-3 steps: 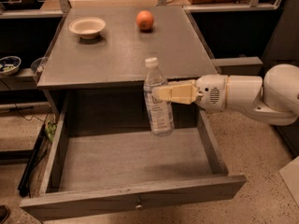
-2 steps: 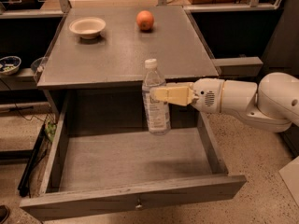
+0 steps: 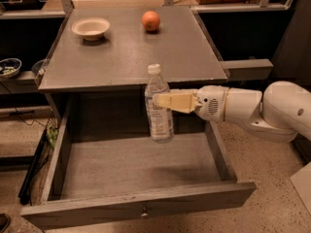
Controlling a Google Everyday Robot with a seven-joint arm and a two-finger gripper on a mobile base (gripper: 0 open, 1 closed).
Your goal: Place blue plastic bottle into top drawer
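The blue plastic bottle (image 3: 159, 111) is clear with a white cap and pale label. It stands upright, held over the back of the open top drawer (image 3: 136, 166). My gripper (image 3: 161, 101) reaches in from the right with pale yellow fingers (image 3: 176, 101) shut on the bottle's upper body. The white arm (image 3: 252, 108) extends from the right edge. The drawer is pulled out, its inside bare, its front panel with a small round knob (image 3: 144, 211) at the bottom of the view. The bottle's base hangs just above or at the drawer floor; I cannot tell which.
The grey cabinet top (image 3: 131, 47) carries a shallow white bowl (image 3: 91, 27) at the back left and an orange fruit (image 3: 151, 20) at the back centre. A small patterned bowl (image 3: 8, 67) sits on a low shelf at left. Speckled floor lies to the right.
The gripper and bottle have shifted slightly left and down, staying upright over the drawer. The drawer, bowl and orange have not moved.
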